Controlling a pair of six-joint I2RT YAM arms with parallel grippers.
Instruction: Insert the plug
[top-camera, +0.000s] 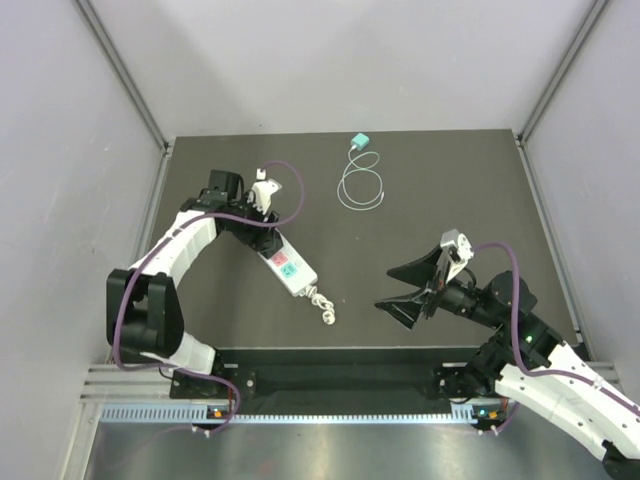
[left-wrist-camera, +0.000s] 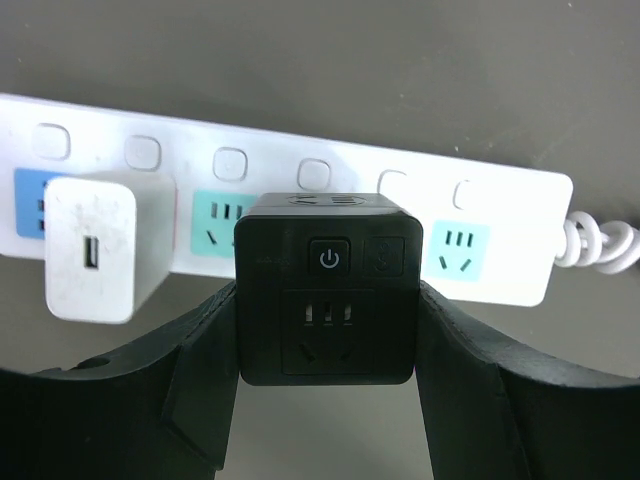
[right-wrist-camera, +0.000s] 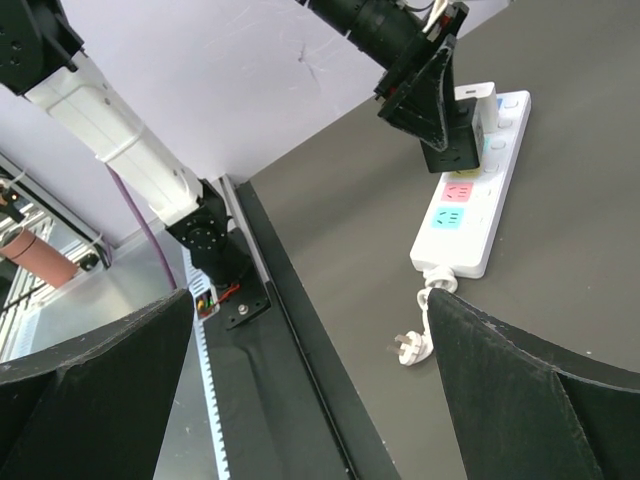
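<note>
Our left gripper clenched the black plug over the power strip's middle. Next, we judged, it needed aligning and pressing down. Our right gripper gaped, well apart from the strip.

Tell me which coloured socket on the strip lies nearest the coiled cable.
The teal socket right of the black cube in the left wrist view. The other teal one lies left of the cube; the blue one is at the far end.
</note>
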